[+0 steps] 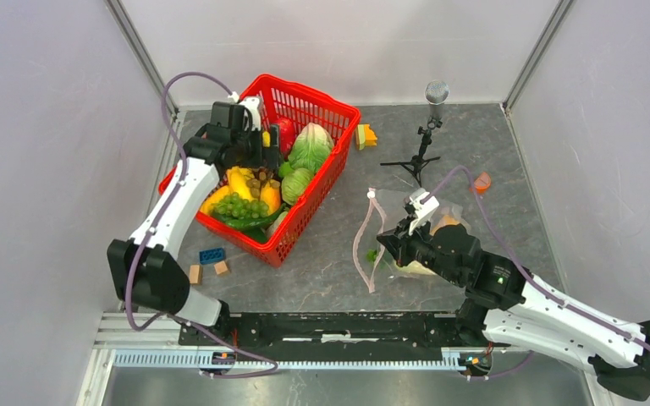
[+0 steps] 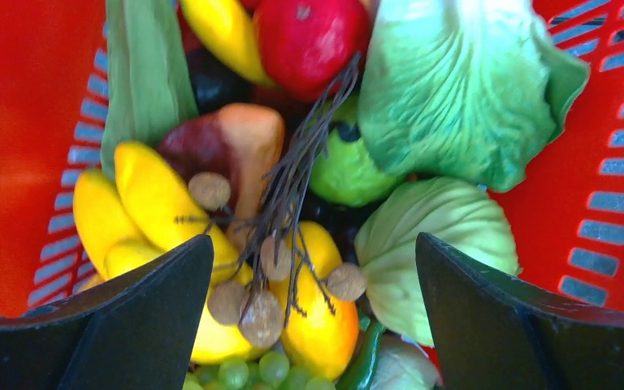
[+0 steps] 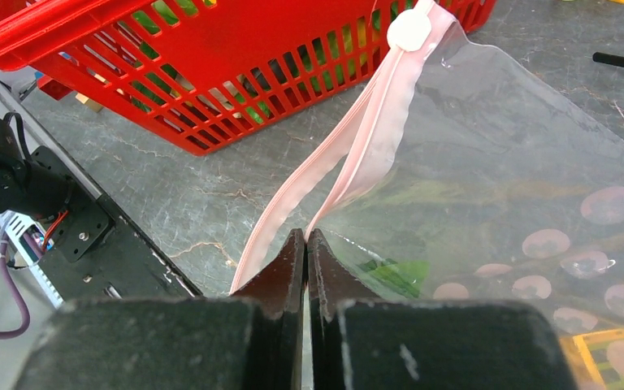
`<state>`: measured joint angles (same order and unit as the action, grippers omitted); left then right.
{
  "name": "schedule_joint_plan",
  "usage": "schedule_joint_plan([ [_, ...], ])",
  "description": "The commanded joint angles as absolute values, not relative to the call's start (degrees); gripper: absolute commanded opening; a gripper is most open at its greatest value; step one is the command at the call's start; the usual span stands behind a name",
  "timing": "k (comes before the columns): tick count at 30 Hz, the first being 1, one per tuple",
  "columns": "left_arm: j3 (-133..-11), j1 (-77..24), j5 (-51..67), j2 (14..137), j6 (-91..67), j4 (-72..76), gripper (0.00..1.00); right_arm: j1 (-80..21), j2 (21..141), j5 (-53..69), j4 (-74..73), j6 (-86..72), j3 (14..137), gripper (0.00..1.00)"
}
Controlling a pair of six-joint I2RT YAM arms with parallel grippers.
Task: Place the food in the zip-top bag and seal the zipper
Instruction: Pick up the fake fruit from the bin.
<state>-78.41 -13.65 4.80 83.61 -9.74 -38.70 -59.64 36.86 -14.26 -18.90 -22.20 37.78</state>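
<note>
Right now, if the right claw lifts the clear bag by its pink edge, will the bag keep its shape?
Probably not. The zip-top bag looks thin and wrinkled, so it should sag below the right claw. Its zipper curves and gapes, so it likely bends easily.

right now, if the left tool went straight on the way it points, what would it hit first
Probably the twiggy bunch of small brown fruits, which sits centred in the open left tool, on top of yellow fruit in the red basket. Depth is hard to judge from the wrist view.
</note>
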Motion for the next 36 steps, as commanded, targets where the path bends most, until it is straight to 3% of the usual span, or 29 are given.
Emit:
schedule_joint_plan([
  [1,-87.20,-13.73,8.79,89.81,-0.12,-39.35,1.00,-59.85,36.84,-15.34,-16.54,-21.90,38.52,0.04],
  [7,-95.46,-13.36,7.01,102.70,7.19,-47.81,0.95,-59.87,37.31,-16.37,-16.99,-22.96,37.99,0.04],
  [11,-96.46,-13.36,10.62,106.46,7.81,-49.75,0.80,-59.86,38.44,-16.79,-18.11,-23.56,38.57,0.04],
  [14,-96.37,-13.36,7.97,106.81,6.63,-49.70,0.59,-59.85,38.68,-16.88,-18.34,-24.19,38.35,0.03],
  [16,-96.29,-13.36,8.09,105.42,5.76,-49.96,0.49,-59.85,38.54,-16.88,-18.29,-24.47,38.15,0.03],
  [28,-82.49,-13.36,11.21,85.23,-1.40,-37.96,0.16,-59.86,37.53,-18.24,-17.49,-26.60,37.02,0.03],
  [36,-77.74,-13.36,10.37,75.65,-5.36,-31.55,0.06,-59.86,36.86,-18.98,-17.07,-27.50,36.41,0.03],
])
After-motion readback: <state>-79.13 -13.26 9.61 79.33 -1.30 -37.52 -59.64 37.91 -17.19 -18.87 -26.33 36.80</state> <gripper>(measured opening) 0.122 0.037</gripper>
